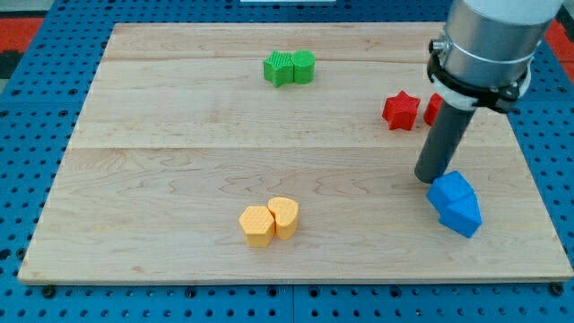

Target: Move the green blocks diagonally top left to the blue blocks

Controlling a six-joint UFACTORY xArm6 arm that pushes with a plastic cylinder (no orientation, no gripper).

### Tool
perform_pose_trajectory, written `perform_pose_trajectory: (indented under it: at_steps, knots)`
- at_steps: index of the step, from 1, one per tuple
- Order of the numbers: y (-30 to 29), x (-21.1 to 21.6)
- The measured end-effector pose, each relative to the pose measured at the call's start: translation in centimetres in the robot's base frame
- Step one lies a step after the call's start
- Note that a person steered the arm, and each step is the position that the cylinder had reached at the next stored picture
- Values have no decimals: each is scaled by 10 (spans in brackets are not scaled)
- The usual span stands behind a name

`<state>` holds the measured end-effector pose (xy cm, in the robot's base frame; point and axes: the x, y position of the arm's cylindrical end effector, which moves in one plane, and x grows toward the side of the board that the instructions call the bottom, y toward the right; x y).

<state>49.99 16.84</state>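
Now the rod stands at the view's right side of the counter [179, 170], which is a light wooden board lying on a blue pegboard [27, 179]. The arm [489, 40] comes down from the view's top right as a thick grey cylinder with a black ring, and the dark rod goes down from it. My tip [434, 178] rests just at the upper left edge of the blue blocks [455, 204]; it seems to touch them, but I cannot tell this for sure. This arm has no fingers, so nothing is held and there is no open or closed state to tell.

The blue blocks are two angular pieces pressed together, low on the view's right, near the board's right edge. Their exact shapes I cannot make out.

The green blocks [290, 68] are near the view's top, a little left of the middle. They are two pieces touching side by side; the left one looks like a star with ridges, the right one more rounded. They lie well apart from the blue blocks and from the tip.

A red star [401, 110] lies to the view's left of the rod, and a second red block [434, 108] is half hidden behind the rod, so its shape is not clear.

Two yellow blocks [270, 220] lie touching each other near the view's bottom, around the middle. The left one looks like a hexagon, the right one is rounded.
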Motion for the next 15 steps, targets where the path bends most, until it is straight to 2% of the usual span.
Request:
perform_pose_trajectory:
  at_steps: [1,2,3,4,6,10,11,12,13,15]
  knots:
    - [3,4]
    - [-8,-47]
    - [-72,-86]
    - [-127,-106]
    - [-172,-130]
    - [-158,-143]
    - [-141,-164]
    - [-69,-187]
    - [-66,-237]
    - [-247,-189]
